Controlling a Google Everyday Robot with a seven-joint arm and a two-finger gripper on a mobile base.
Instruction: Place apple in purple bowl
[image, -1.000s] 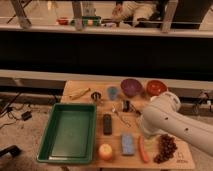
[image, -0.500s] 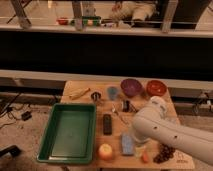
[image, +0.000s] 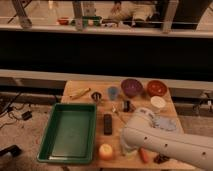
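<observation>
From the single camera view, the wooden table (image: 141, 101) sits in front of a long dark wall with a pale ledge along its foot. Bare floor with a few cables runs off to the left. A big green tray (image: 71, 105) fills the left half of the table and reaches nearly to the front edge, so that side has little open wood. Along the far edge I see a banana (image: 80, 93), a small blue cup (image: 113, 92), the purple bowl (image: 131, 87) and a red-orange bowl (image: 156, 87) just beside it, the two close together but apart. A white cup (image: 158, 103) stands in front of the red-orange one. A black bar-shaped thing (image: 107, 123) lies beside the tray's right wall. The clearest strip of wood runs up the middle toward the purple bowl. My white arm (image: 170, 142) comes in from the lower right and covers much of the right front of the table. The gripper (image: 126, 149) is at its end, low over the front edge and largely hidden by the wrist. Its jaws are spread wide with nothing in them. The apple (image: 105, 151) rests on the wood near the front edge, between the tray's corner and the gripper. It is just to the gripper's left and well apart from the purple bowl. A carrot (image: 144, 155) lies at the front edge under the arm.
</observation>
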